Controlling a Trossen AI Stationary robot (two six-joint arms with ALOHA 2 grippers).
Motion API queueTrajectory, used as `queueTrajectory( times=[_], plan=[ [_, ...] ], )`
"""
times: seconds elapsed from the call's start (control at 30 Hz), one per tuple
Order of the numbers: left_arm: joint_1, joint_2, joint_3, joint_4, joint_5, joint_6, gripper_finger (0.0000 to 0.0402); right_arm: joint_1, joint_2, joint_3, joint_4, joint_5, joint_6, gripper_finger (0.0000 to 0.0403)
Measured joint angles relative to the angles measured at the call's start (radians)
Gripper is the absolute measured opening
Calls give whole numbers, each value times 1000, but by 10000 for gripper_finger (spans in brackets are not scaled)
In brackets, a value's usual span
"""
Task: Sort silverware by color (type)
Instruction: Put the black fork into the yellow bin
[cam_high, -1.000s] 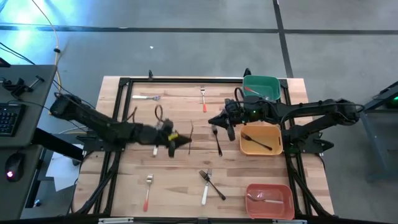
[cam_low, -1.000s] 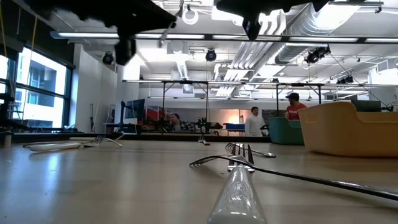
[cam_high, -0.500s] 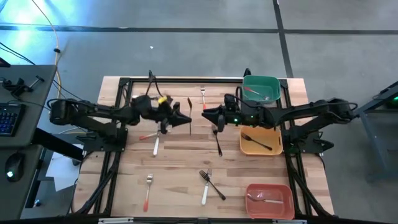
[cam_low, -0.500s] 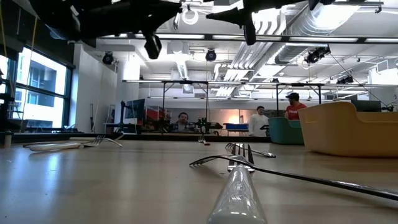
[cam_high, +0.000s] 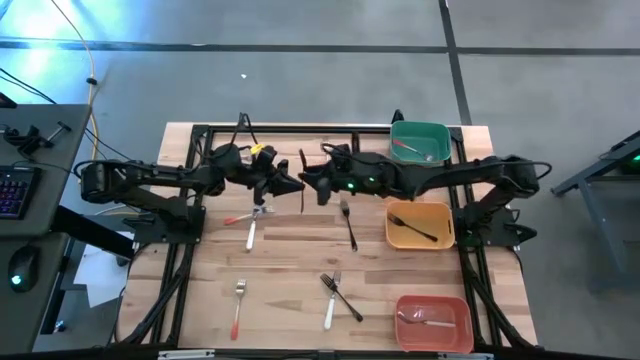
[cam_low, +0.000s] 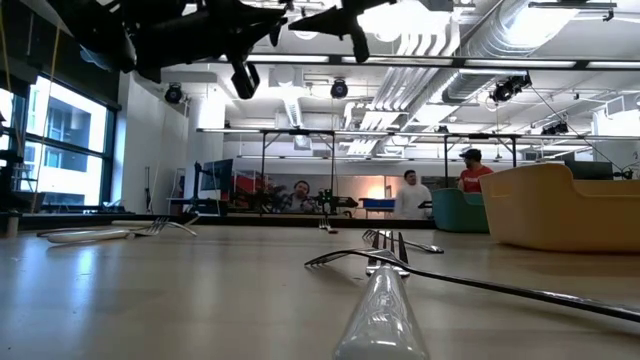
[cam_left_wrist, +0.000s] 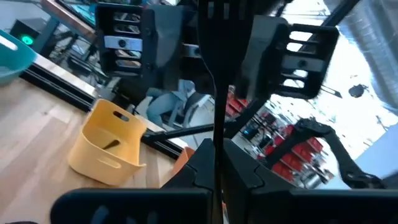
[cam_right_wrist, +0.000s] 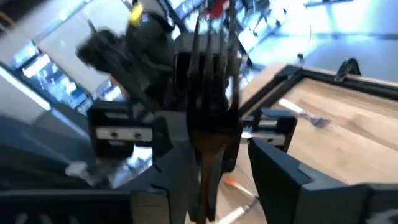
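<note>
From above, light falls evenly on my table (cam_high: 300, 300), with only faint shadows. At table height, ceiling lamps (cam_low: 390, 15) glare white and my arms go to silhouette; the nearest clear handle (cam_low: 380, 310) is blurred. Both my wrist pictures smear, their bright backgrounds washed out.

A green bin (cam_high: 419, 140) sits at the wooden table's (cam_high: 290, 290) far right corner, a yellow bin (cam_high: 420, 224) along the right edge, a red bin (cam_high: 433, 322) at the near right corner. People (cam_low: 408, 194) stand in the room behind.
</note>
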Motion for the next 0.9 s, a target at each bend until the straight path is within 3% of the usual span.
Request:
queueTrajectory(
  times=[0.17,0.37,0.53,0.7,0.9],
  plan=[
    [-1,0,0,2,-46,-6,0,-19,47,85,-85,-39,-42,103],
    [-1,0,0,42,-115,-9,0,-35,52,96,-89,-97,-98,12],
    [-1,0,0,48,-128,-33,9,-53,47,96,-91,-159,-133,12],
    [-2,-1,1,53,-137,-40,46,-68,6,95,-126,-172,-200,3],
    [0,0,0,33,-173,-45,87,-104,-110,94,-309,-168,-264,1]
  ],
)
